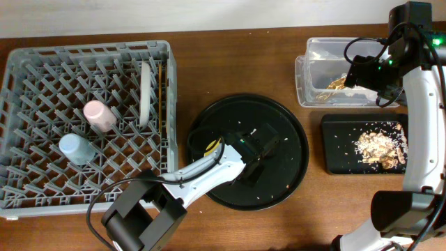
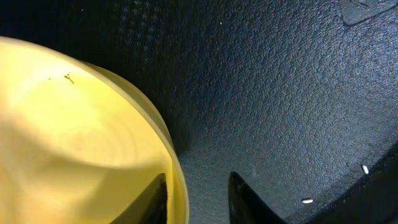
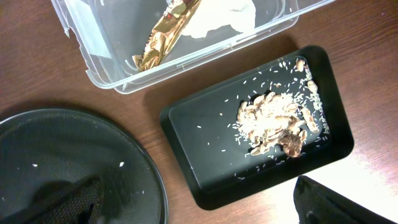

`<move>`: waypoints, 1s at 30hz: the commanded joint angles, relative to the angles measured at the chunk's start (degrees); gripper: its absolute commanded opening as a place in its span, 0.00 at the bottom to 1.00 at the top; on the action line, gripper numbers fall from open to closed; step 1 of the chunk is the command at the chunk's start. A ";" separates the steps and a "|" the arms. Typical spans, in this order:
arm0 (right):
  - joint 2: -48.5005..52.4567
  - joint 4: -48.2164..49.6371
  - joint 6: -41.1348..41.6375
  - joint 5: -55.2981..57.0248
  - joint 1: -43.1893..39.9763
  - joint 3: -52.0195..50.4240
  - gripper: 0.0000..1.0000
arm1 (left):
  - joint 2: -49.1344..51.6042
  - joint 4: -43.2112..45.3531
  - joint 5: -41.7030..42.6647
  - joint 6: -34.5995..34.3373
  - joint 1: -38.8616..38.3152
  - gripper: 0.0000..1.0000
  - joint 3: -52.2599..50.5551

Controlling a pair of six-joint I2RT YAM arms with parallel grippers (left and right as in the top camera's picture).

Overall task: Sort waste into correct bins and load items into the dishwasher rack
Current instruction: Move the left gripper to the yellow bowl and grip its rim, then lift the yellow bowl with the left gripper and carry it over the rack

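Note:
The yellow bowl (image 2: 68, 130) sits on the large round black tray (image 1: 286, 167); only a sliver of it (image 1: 208, 147) shows beside my left arm overhead. My left gripper (image 2: 199, 186) is closing and straddles the bowl's rim, one finger inside and one outside. My right gripper (image 1: 362, 70) is open and empty above the clear tub (image 1: 313, 77). The tub (image 3: 186, 59) holds the gold wrapper (image 3: 163, 36) and the white napkin (image 3: 227, 15). The shallow black tray (image 3: 205, 137) holds food scraps (image 3: 273, 121). The grey rack (image 1: 28, 174) holds the pink cup (image 1: 100, 115), the light-blue cup (image 1: 75, 148) and the upright white plate (image 1: 145, 94).
The chopsticks appear as thin sticks (image 1: 162, 90) next to the plate in the rack. White crumbs dot the round tray (image 2: 306, 200). The tub and the shallow tray (image 1: 341, 150) stand close together at the right. Bare wooden table lies between the trays.

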 commanded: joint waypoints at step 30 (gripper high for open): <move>-0.52 -0.20 -0.37 -0.13 -0.15 0.76 0.99 | -8.61 -23.43 1.77 -2.97 10.86 0.01 39.63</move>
